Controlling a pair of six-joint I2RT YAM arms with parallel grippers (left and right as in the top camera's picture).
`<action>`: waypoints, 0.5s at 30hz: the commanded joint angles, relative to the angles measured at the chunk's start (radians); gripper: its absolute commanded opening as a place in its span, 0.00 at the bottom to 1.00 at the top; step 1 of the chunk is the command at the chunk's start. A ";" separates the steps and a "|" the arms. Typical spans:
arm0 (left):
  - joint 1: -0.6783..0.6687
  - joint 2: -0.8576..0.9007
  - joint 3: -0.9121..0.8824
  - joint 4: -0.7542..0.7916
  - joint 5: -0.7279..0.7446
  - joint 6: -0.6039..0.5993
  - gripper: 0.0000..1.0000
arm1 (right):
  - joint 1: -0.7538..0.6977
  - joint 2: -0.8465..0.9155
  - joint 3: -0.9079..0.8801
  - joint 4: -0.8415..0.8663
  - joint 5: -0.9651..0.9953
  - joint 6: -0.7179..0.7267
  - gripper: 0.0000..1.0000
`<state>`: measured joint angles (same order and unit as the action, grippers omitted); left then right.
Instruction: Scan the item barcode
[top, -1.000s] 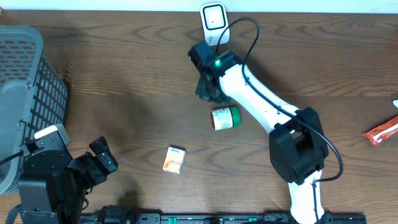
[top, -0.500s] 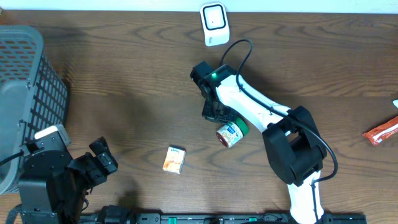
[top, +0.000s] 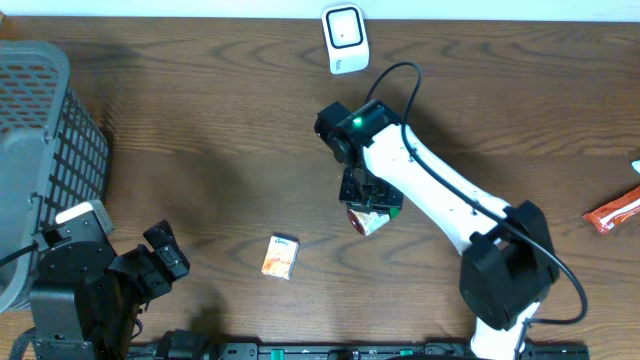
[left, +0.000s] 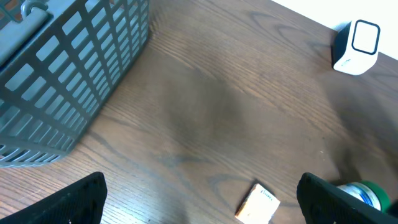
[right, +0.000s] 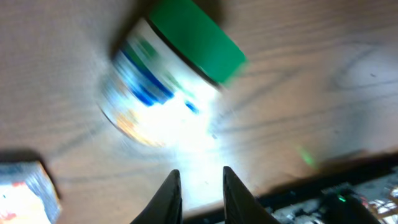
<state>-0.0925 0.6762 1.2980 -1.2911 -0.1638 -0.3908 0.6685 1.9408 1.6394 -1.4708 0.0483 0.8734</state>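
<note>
A small jar (top: 370, 220) with a green lid lies on its side mid-table, blurred in the right wrist view (right: 171, 87) and at the left wrist view's edge (left: 364, 194). My right gripper (top: 368, 196) hovers right over it, jaws only narrowly apart (right: 201, 182) with nothing between them; the jar lies just beyond the tips. The white barcode scanner (top: 343, 38) stands at the far edge (left: 356, 47). A small orange-and-white box (top: 281, 256) lies left of the jar (left: 257, 204). My left gripper (top: 163, 258) rests wide open (left: 200, 190) at the near left, holding nothing.
A grey mesh basket (top: 45, 150) fills the left side (left: 68, 68). A red packet (top: 612, 212) lies at the right edge. The right arm's cable loops between the scanner and the wrist.
The right arm has swung from near the scanner toward the front of the table. The jar has shifted toward the near edge and turned. The left arm has not moved.
</note>
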 joint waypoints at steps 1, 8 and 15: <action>0.005 0.002 -0.005 -0.003 -0.009 0.013 0.98 | 0.040 -0.021 -0.002 -0.024 0.020 -0.022 0.25; 0.005 0.002 -0.005 -0.009 -0.009 0.013 0.98 | 0.036 -0.021 -0.002 0.027 0.070 0.210 0.81; 0.005 0.002 -0.005 -0.011 -0.009 0.013 0.98 | 0.000 -0.020 -0.002 0.021 -0.152 0.773 0.99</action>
<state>-0.0925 0.6762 1.2980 -1.3014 -0.1638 -0.3908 0.6823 1.9285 1.6386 -1.4464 0.0040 1.3197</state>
